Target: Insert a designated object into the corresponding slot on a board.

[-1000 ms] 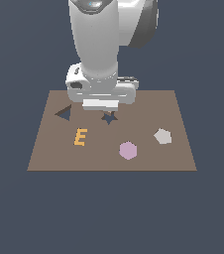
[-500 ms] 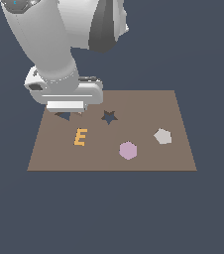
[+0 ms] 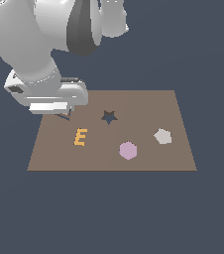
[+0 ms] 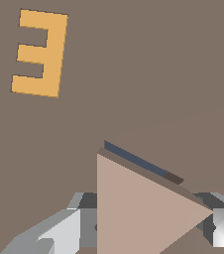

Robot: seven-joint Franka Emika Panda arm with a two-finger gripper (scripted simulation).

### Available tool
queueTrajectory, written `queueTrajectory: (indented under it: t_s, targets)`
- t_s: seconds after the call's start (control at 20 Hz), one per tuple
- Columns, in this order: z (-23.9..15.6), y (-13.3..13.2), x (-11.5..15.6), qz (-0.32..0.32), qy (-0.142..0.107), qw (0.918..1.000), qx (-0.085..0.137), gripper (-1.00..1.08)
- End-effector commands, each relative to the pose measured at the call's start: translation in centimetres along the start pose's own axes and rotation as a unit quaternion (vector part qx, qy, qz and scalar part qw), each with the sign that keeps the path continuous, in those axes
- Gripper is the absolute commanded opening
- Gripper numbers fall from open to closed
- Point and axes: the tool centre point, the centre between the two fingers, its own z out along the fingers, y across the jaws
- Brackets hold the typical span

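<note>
On the flat brown board [image 3: 143,106], the gripper [image 4: 148,230] clamps the tan-pink triangular block [image 4: 139,208] directly over the dark triangular slot [image 4: 139,161], insertion nearly done, release left.

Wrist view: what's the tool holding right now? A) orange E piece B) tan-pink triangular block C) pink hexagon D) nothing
B: the tan-pink triangular block sits between the tool's fingers, just over a dark sliver of the triangular slot, while the orange E lies apart on the board.
</note>
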Motion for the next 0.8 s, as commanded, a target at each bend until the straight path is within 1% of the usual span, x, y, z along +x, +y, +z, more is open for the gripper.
queueTrajectory:
  t_s: [0.0, 0.45, 0.5, 0.75]
  targets:
    - [0.0, 0.2, 0.1, -0.002, 0.0, 1.0, 0.0, -1.0]
    - [1.0, 0.2, 0.2, -0.002, 0.0, 1.0, 0.0, -1.0]
    - [1.0, 0.2, 0.2, -0.002, 0.0, 1.0, 0.0, 1.0]
    - [1.0, 0.2, 0.2, -0.002, 0.0, 1.0, 0.0, 1.0]
